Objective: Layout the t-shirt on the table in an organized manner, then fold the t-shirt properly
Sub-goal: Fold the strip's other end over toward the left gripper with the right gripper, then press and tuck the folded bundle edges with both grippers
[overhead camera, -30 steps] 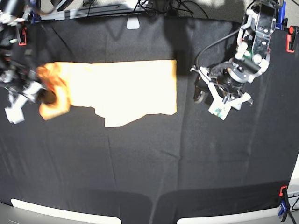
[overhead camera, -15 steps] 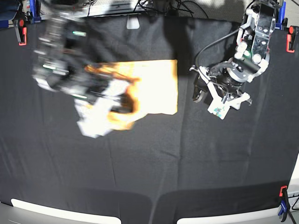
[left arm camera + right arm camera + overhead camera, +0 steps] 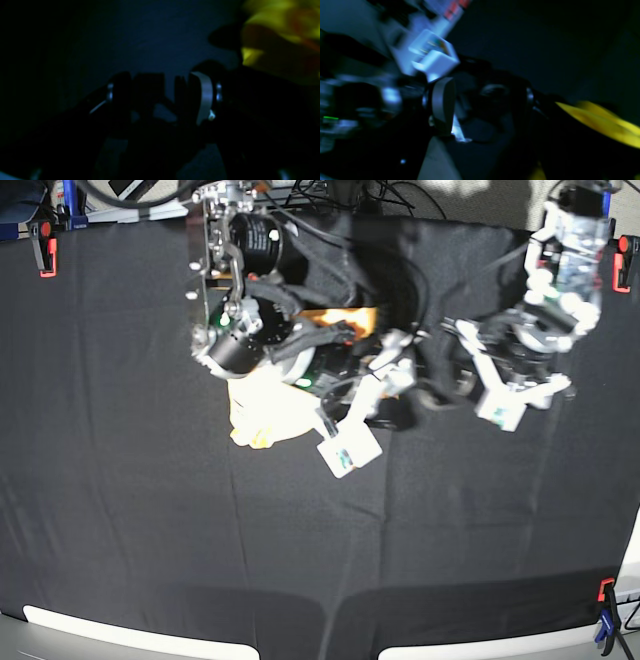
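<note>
The near edge of the bench (image 3: 300,580) is lying bare and black, with pale strips showing below it and a clamp (image 3: 606,620) gripping the near corner. Toward the far edge, the shirt (image 3: 268,405) is lying bunched under the right arm, which is reaching across it. The right claw (image 3: 392,385) is blurred; its jaws stand partly open. The left claw (image 3: 440,385) is hanging close beside it with its jaws standing narrowly apart, gripping nothing. Beyond the far edge, cables (image 3: 390,195) are trailing, and red clamps (image 3: 42,248) are holding the far corners.
</note>
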You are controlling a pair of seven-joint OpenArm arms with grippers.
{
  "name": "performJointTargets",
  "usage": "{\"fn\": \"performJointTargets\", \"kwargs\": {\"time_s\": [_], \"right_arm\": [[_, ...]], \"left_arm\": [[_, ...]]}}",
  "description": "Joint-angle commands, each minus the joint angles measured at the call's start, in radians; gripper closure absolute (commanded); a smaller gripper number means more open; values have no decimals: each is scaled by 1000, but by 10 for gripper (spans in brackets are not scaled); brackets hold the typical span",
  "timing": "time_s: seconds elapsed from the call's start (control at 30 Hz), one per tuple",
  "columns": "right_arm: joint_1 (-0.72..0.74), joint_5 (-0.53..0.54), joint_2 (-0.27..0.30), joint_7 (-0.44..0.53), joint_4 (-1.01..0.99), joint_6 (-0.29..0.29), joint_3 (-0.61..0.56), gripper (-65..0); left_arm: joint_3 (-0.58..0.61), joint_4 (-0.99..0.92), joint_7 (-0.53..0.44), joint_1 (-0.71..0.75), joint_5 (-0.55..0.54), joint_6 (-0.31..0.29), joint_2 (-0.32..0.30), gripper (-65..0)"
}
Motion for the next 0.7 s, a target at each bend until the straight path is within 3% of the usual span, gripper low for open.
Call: {"fn": "performJointTargets", "kwargs": {"time_s": [0.0,0.1,0.2,0.33,0.43,0.57,0.67], "right_arm": [[16,46,-8,20,16,9,-3,-334],[17,69,-8,15,29,29,18,-334],[19,32,-8,21,67,32,79,-322],[39,-64,-8,39,111,31,195,-224],[55,-155,49,47,111,31,277,-125],[54,-208,129,61,111,29,377,-56],[54,-223,178,72,95,19,443,0]], "left_arm": [[-26,18,-26,-10,-23,5,-6,-335],[-74,19,-26,-10,-130,-10,-6,-335],[-84,19,-25,-8,-249,-90,-5,-335],[-84,53,-18,14,-347,-139,21,-294],[-84,137,-18,42,-396,-169,55,-275],[-65,264,-21,85,-487,-253,138,-275],[4,274,-25,100,-468,-254,205,-275]]}}
